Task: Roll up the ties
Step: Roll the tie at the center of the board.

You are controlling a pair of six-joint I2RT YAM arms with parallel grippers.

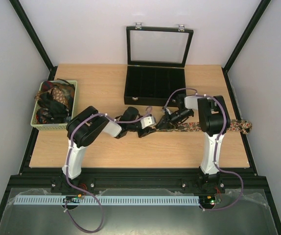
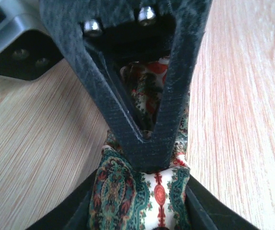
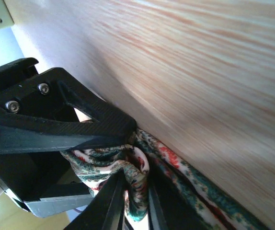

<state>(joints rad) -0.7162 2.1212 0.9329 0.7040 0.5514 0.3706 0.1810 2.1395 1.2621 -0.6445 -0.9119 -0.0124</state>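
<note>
I see the dark green, white and red paisley-print fabric necktie (image 1: 238,126) lying on the wooden worktop (image 1: 130,152) just in front of the black compartmented glass-lidded case (image 1: 150,102), its long axis parallel to the case's front wall. Its bunched end sits before the case's right half, and the rest runs rightward past the case's right corner. My right end effector (image 3: 131,191) is pinched narrow on a fold of that bunched end. My left end effector (image 2: 144,201) straddles the same end, fingers touching the fabric, though this close I can't tell whether it clamps. I judge the roll must travel rightward, and the right arm stands over that free length.
</note>
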